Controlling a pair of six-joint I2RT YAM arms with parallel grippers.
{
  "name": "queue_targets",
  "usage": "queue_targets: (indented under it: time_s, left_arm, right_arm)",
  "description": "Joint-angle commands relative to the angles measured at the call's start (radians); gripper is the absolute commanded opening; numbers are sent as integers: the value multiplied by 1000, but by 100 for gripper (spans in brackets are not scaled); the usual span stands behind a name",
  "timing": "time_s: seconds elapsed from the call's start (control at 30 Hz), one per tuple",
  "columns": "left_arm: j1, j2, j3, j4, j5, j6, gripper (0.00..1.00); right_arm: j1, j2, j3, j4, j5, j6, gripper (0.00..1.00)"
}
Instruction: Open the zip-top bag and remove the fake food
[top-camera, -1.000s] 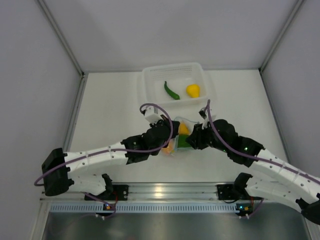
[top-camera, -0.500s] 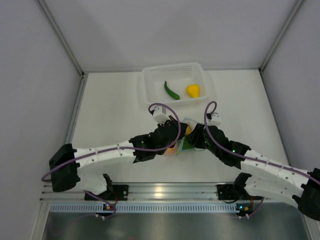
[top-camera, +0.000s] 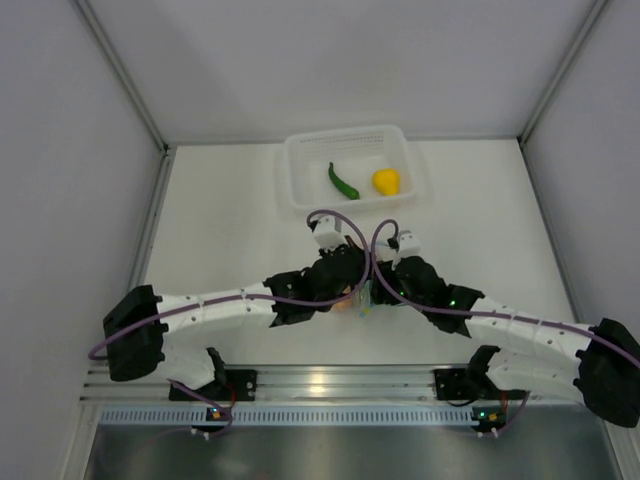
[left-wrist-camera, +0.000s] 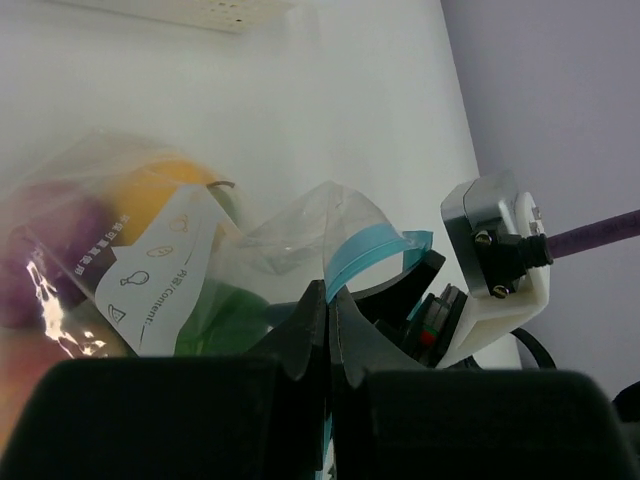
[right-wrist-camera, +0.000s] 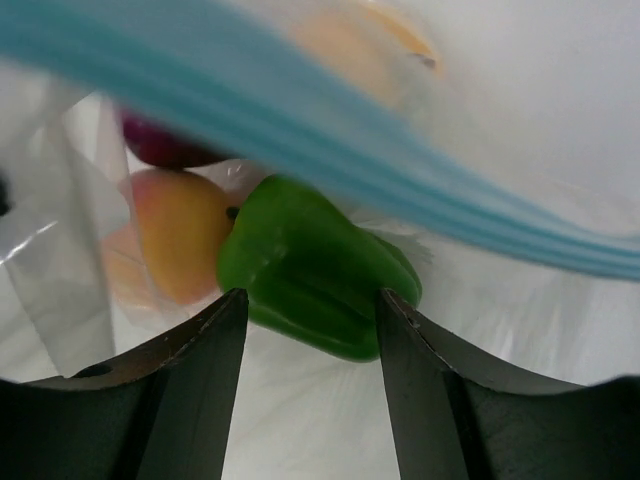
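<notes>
The clear zip-top bag (left-wrist-camera: 300, 225) lies mid-table, and my left gripper (left-wrist-camera: 328, 300) is shut on its light blue zip strip (left-wrist-camera: 365, 255), holding the mouth up. My right gripper (right-wrist-camera: 312, 300) is open and pokes under the strip (right-wrist-camera: 330, 150) into the bag. A green pepper (right-wrist-camera: 310, 270) lies just beyond its fingertips, spanning the gap between them. A peach-orange fruit (right-wrist-camera: 180, 245) and a purple piece (right-wrist-camera: 165, 150) lie behind it. From above, both grippers meet over the bag (top-camera: 360, 298), which is mostly hidden. A green chili (top-camera: 343, 181) and a yellow pepper (top-camera: 386, 181) lie in the basket.
The white mesh basket (top-camera: 300, 160) stands at the back of the table, just beyond the two wrists. Grey walls close in both sides and the back. The arms' bases sit on the metal rail at the near edge.
My right gripper has moved down into the bag's mouth and its jaws have spread wider. My left gripper, still shut on the strip, has shifted right and a little nearer.
</notes>
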Motion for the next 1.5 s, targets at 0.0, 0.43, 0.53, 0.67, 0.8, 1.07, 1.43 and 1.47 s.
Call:
queue_targets:
  time_s: [0.0, 0.43, 0.53, 0.67, 0.8, 1.07, 1.43, 1.47]
  left_arm:
    - [-3, -38, -16, 40, 26, 94, 0]
    - [57, -48, -30, 40, 202, 141, 0]
    - [71, -40, -32, 40, 224, 128, 0]
    - [81, -37, -38, 40, 239, 124, 0]
    - [95, -46, -45, 40, 252, 118, 0]
    - [117, -61, -65, 40, 278, 115, 0]
    - [135, -92, -111, 40, 238, 96, 0]
    - [134, -94, -113, 39, 238, 98, 0]
  right_arm:
    - [11, -42, 1, 92, -121, -204, 55]
    - [9, -33, -6, 176, -277, -571, 73]
    - [9, 50, 6, 208, -261, -569, 73]
    - [11, 147, 29, 222, -249, -551, 73]
    - [9, 199, 23, 249, -226, -538, 74]
    - [9, 289, 37, 269, -149, -494, 76]
    - [31, 129, 14, 285, -149, -448, 27]
    - [37, 109, 17, 274, -145, -446, 27]
